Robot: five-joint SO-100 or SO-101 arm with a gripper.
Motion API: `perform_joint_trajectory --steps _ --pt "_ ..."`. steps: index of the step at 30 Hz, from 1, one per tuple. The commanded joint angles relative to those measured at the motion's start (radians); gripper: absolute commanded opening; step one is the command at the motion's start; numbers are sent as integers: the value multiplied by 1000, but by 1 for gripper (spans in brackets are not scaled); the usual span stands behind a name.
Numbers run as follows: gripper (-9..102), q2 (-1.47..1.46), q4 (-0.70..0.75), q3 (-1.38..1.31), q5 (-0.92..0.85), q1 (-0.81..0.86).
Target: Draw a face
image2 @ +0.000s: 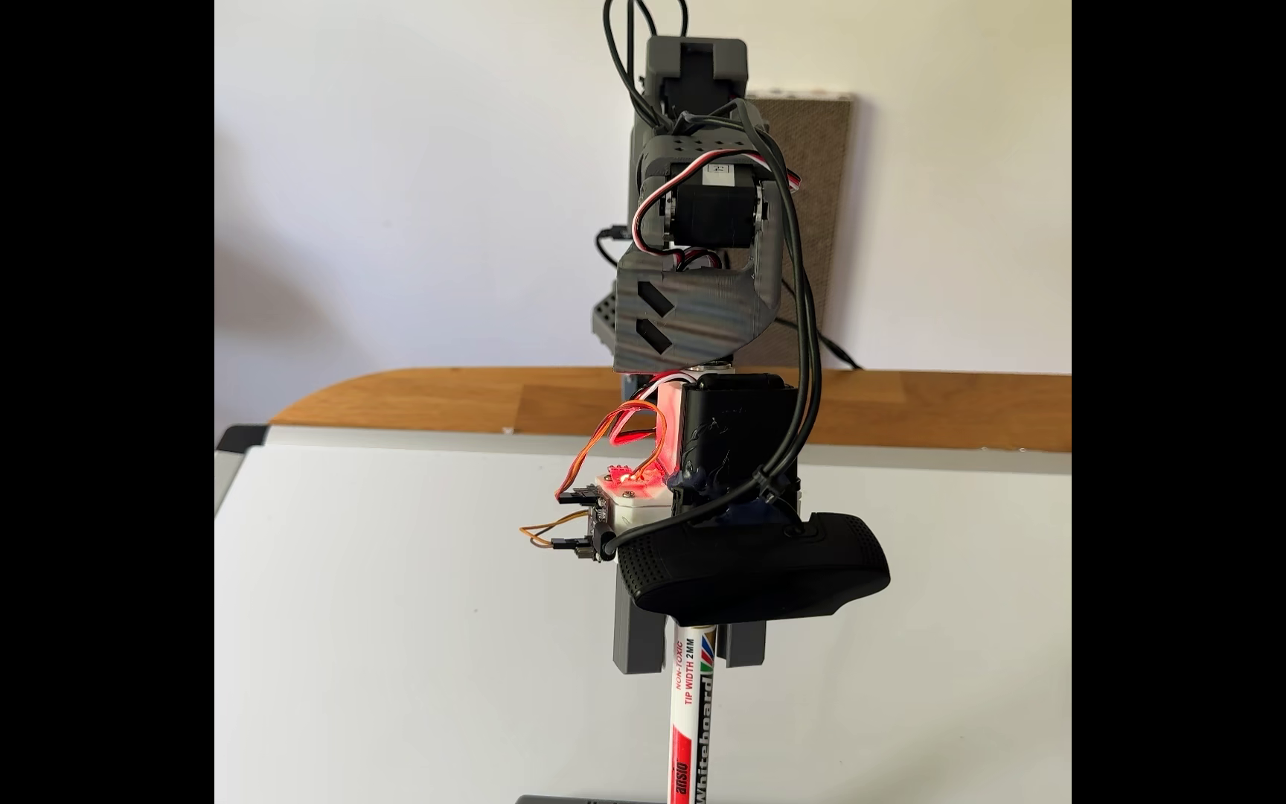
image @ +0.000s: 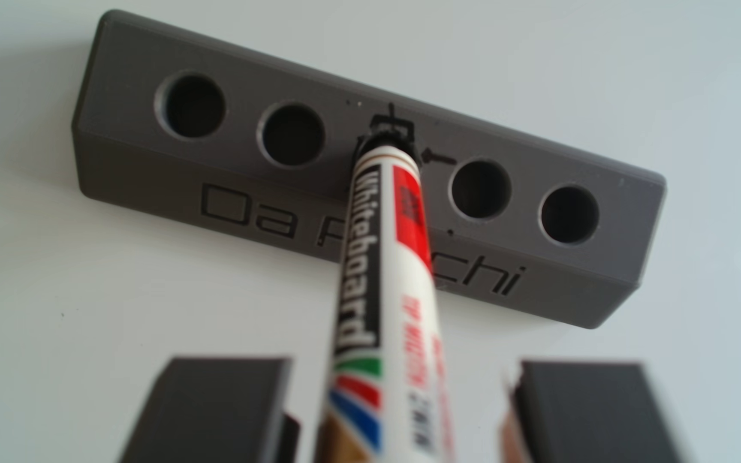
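A whiteboard marker [image: 382,249] with a white barrel and red and black print stands with its tip in the middle hole of the grey "Da Pinchi" block [image: 137,147]. Small black ink scribbles ring that hole. My gripper [image: 404,363] straddles the marker's upper barrel, one dark finger [image: 217,400] on either side, with white gaps between them and the barrel, so it is open. In the fixed view the gripper [image2: 690,665] hangs under a black wrist camera, and the marker [image2: 690,734] runs down to the block [image2: 570,798] at the bottom edge. The face is out of view.
The block lies on a white whiteboard [image2: 392,618] and has two empty holes on each side of the marker. A wooden table edge [image2: 470,402] and a white wall lie behind the board. Cables [image2: 806,348] hang down the arm.
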Motion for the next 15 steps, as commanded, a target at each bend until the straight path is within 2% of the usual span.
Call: perform_joint_trajectory --steps 1,15 --pt "83 26 -8 -74 -2 14" --pt "68 26 -8 -77 -3 12"
